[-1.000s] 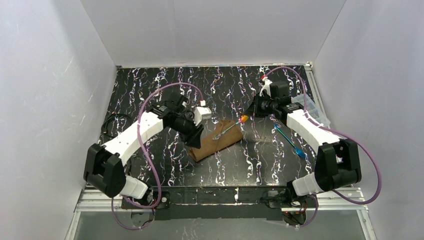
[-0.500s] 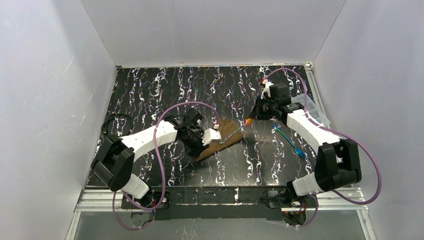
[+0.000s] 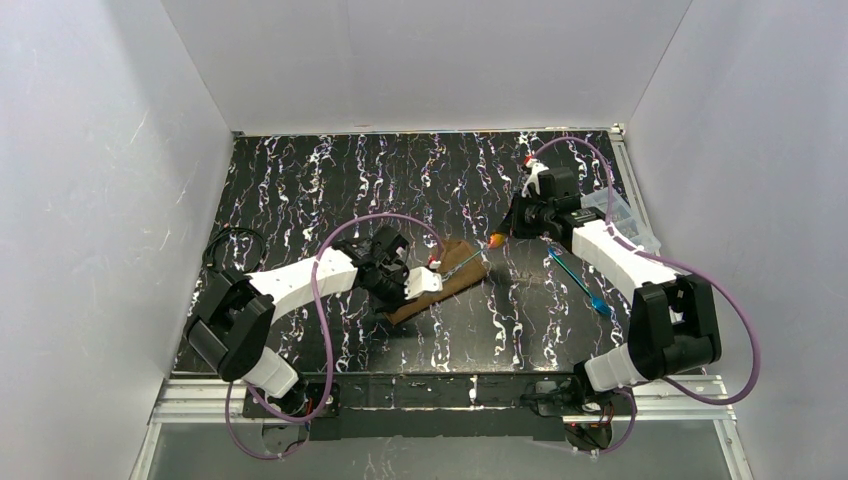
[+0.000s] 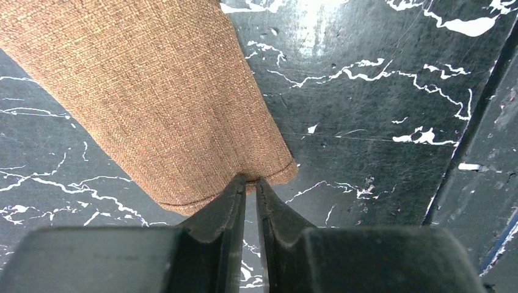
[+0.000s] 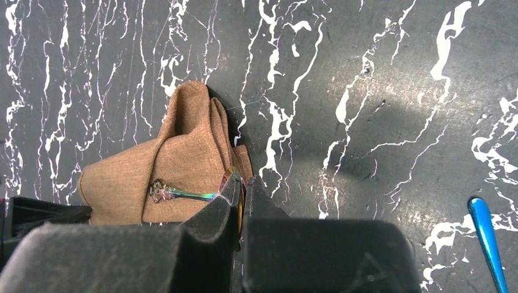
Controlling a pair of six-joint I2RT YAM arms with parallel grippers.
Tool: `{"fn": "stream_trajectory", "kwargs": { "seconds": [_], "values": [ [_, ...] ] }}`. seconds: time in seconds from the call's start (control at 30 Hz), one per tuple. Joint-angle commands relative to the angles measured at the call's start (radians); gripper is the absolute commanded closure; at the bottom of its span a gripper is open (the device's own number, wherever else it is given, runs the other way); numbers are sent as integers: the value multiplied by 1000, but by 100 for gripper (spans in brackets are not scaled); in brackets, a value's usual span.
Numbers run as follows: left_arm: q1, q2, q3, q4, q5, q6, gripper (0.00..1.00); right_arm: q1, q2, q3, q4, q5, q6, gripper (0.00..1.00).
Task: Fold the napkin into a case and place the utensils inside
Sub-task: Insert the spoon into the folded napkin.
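Top view
Case (image 3: pixel 466 274): lay mid-table as a narrow brown strip, slanted from near-left to far-right.
Left gripper (image 3: pixel 428 283): sat low over the case's near-left end, hiding part of it.
Right gripper (image 3: pixel 503 238): hung just off the case's far-right end, clamped on a utensil.
Utensil (image 3: pixel 458 262): ran from the right jaws down across the case, with an orange-red end at the grip.
Blue utensil (image 3: pixel 578 278): lay flat on the table (image 3: pixel 300 190), right of the case and apart from it, beside the right arm.
Box (image 3: pixel 622 208): clear, sat at the far-right table edge, partly behind the right arm.

Left wrist view
Case: filled the upper left as woven brown cloth, one rounded corner by the fingertips.
Left gripper: jaws drawn almost together, a thin slit left; tips touched the near hem; could not tell whether cloth was caught.

Right wrist view
Case: lay bunched and ridged, left of centre.
Right gripper: jaws pressed tight on the utensil's stem.
Utensil: iridescent stem lay across the case, ornate end pointing left.
Blue utensil: showed at the lower right edge, well apart from the case.
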Motion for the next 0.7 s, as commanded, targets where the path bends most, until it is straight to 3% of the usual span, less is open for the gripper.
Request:
{"fn": "stream_trajectory", "kwargs": {
  "seconds": [0.0, 0.37, 0.67],
  "values": [
    [-10, 5, -27, -5, -10, 51, 90, 2, 22, -20, 78, 4, 27, 99],
    [-15, 18, -54, -3, -35, 92, 92, 64, 23, -57, 137, 33, 68, 99],
    [-21, 15, -79, 9, -49, 130, 94, 83, 31, -117, 213, -34, 130, 99]
  ]
}}
